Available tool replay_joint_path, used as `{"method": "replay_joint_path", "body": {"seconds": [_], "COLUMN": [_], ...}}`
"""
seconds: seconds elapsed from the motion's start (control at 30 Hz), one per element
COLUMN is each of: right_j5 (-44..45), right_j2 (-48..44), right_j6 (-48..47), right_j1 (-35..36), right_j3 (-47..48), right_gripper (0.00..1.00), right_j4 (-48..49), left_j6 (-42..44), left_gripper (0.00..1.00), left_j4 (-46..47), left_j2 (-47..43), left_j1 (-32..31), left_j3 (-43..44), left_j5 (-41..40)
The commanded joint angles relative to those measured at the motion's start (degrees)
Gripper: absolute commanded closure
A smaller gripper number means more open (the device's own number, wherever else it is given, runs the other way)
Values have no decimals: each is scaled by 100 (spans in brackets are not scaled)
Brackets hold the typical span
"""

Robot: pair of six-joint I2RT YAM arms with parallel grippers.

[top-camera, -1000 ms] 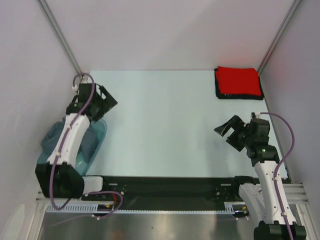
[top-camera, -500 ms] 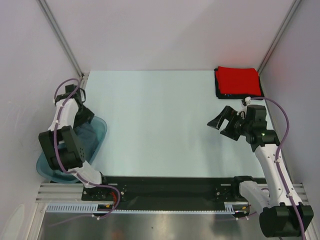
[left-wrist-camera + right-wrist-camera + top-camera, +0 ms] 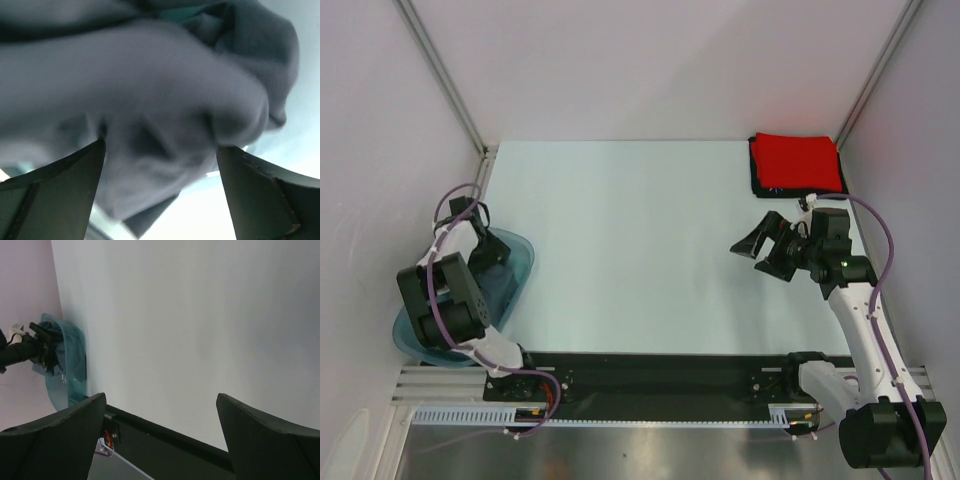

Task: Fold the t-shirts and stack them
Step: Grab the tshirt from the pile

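- Left wrist camera shows the blue-grey t-shirt [image 3: 165, 90], crumpled and blurred, apparently unheld between wide-spread fingers of the left gripper [image 3: 160, 150]
- Overhead: folded red t-shirt [image 3: 798, 162] atop black t-shirt [image 3: 755, 175]; right gripper [image 3: 752, 256] wide, empty

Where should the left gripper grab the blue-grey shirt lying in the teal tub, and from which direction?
Pinch the raised bunched fold on top of the blue-grey shirt, coming straight down from above. It lies crumpled in the teal tub, whose walls likely block a sideways approach, and the open left gripper hangs right over that fold.
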Motion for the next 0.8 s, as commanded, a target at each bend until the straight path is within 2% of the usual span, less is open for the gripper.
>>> {"method": "replay_joint_path", "body": {"seconds": [0.0,0.03,0.07,0.1,0.13,0.17,0.2,0.23,0.3,0.5,0.57,0.7,0.77], "right_j5": [-297,-359,-421,-569,-666,-728,-798,-825,-817,-790,-799,-878,-896], "right_j2": [-94,-85,-67,-67,-58,-24,-6,12,56,240,258,249,197], "right_j6": [34,7,-19,-37,-54,-55,-72,-81,-98,-55,-37,16,33], "right_j1": [61,78,87,131,149,184,262,315,464,860,975,1010,1002], "right_j3": [66,75,75,67,40,40,49,58,93,119,93,-12,-47], "right_gripper": [0,1,4,13,19,24,29,32,34,35,35,35,34], "right_j4": [27,36,36,53,114,132,141,141,141,247,256,238,221], "left_j6": [277,294,286,286,277,260,216,181,32,-329,-390,-742,-917], "left_gripper": [9,24,33,40,54,61,68,84,99,100,100,100,100], "left_j4": [675,702,676,641,553,431,368,263,140,-642,-1020,-750,-380], "left_j2": [292,284,249,83,-40,-189,-652,-891,-1662,-3107,-3196,-3372,-3093], "left_j1": [76,76,76,76,76,58,32,-29,-108,-381,-801,-1075,-1259], "left_j3": [12,13,21,39,65,135,153,188,267,1162,1953,2868,3438], "left_j5": [263,219,219,236,262,411,473,587,623,939,773,1552,2483]}}
